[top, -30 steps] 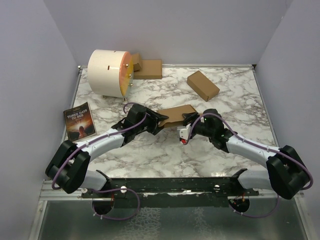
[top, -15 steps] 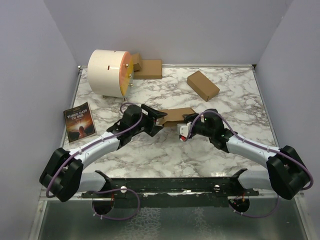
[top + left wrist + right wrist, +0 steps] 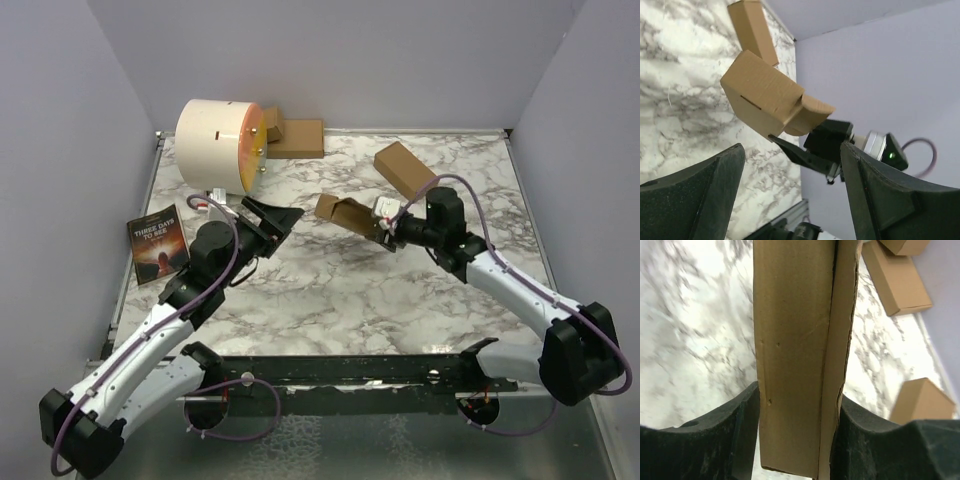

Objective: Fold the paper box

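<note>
Paper box (image 3: 343, 212): folded brown carton, one end flap ajar, contents not visible.
Right gripper (image 3: 384, 226) clamps it between both fingers; left gripper (image 3: 281, 217) spread wide, empty.

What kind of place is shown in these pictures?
Probably a robot test cell in a laboratory: plain walls enclose a marble-patterned table, and a left arm and a right arm are bolted to a rail at its near edge.
</note>
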Controlling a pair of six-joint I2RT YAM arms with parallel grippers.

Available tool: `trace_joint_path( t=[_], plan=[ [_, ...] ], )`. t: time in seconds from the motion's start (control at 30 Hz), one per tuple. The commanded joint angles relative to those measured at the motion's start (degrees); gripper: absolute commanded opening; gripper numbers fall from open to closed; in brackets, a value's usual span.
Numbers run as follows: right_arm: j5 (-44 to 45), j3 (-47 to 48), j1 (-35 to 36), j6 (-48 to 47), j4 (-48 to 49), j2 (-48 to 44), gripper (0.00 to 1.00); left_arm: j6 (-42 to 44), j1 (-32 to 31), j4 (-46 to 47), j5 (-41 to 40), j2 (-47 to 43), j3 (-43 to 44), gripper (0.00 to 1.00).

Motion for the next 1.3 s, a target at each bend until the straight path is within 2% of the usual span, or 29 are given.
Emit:
trace_joint_path(
  t=[0.0,0.13,0.23,0.37,0.6,0.77,0.87,1.1,1.27],
  plan=[
    [-13.7,7.7,-4.2,19.7,-8.5,3.0,0.42,19.5,0.2,-0.1,-1.1,-5.3,1.3,0.80],
    [-24.5,12.4,-9.4,34.5,-12.2,9.5,0.42,24.9,0.2,-0.6,1.0,-8.1,-2.7,0.80],
    [-32.5,12.3,-12.5,44.4,-10.8,14.4,0.42,25.7,0.2,-0.6,2.1,-8.7,-6.5,0.80],
    [-36.6,6.7,-14.9,59.1,0.3,17.4,0.42,24.9,0.2,1.8,3.7,-8.5,-10.6,0.80],
    [-38.0,-0.9,-16.2,75.8,14.5,22.9,0.43,19.8,0.2,11.9,7.5,-3.6,-17.2,0.80],
    [-37.7,-0.3,-16.3,77.5,14.7,28.7,0.45,17.7,0.1,18.2,11.1,5.8,-17.5,0.79],
    [-36.9,0.5,-16.2,76.2,13.0,31.9,0.50,17.2,-0.1,20.6,12.1,11.7,-16.3,0.80],
    [-33.9,2.7,-16.2,69.6,5.4,32.6,0.76,18.8,-1.5,17.8,11.1,24.5,-8.5,0.81],
    [-27.8,5.4,-17.0,59.7,-4.6,30.1,0.90,20.1,-2.1,14.5,10.4,30.1,-3.7,0.81]
  ],
)
